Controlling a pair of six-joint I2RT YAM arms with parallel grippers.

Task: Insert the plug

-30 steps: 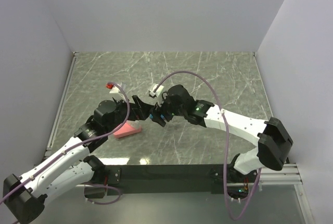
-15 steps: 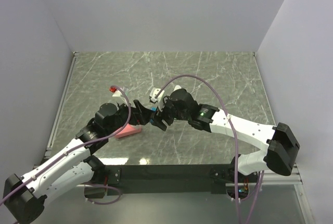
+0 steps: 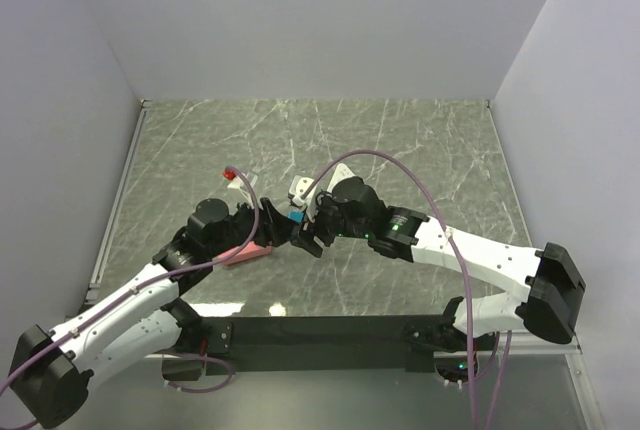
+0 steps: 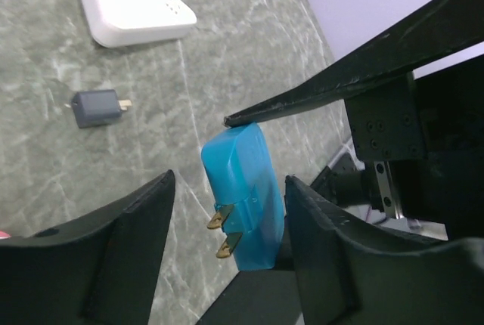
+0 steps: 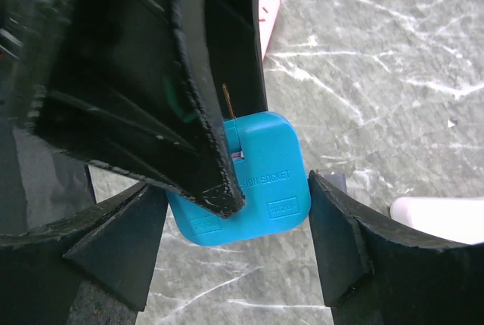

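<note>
The plug (image 4: 242, 166) is a blue square adapter with two brass prongs, held above the table. In the right wrist view my right gripper (image 5: 234, 189) is shut on the plug (image 5: 268, 159), one finger on each side edge. My left gripper (image 4: 229, 189) stands around the same plug. Its right finger (image 4: 325, 242) is close beside the plug, and its left finger (image 4: 128, 249) is apart from the prongs. In the top view both grippers meet at the plug (image 3: 297, 218) in mid table. A white power strip (image 4: 128, 0) lies flat on the table beyond.
A small grey plug (image 4: 97, 107) lies on the marble table near the power strip (image 3: 298, 188). A pink block (image 3: 248, 250) sits under the left arm. Purple cables arc over both arms. Grey walls close in the left, back and right.
My left gripper has come in around the blue plug and its jaws have narrowed. The right arm has shifted slightly nearer, still holding the plug.
</note>
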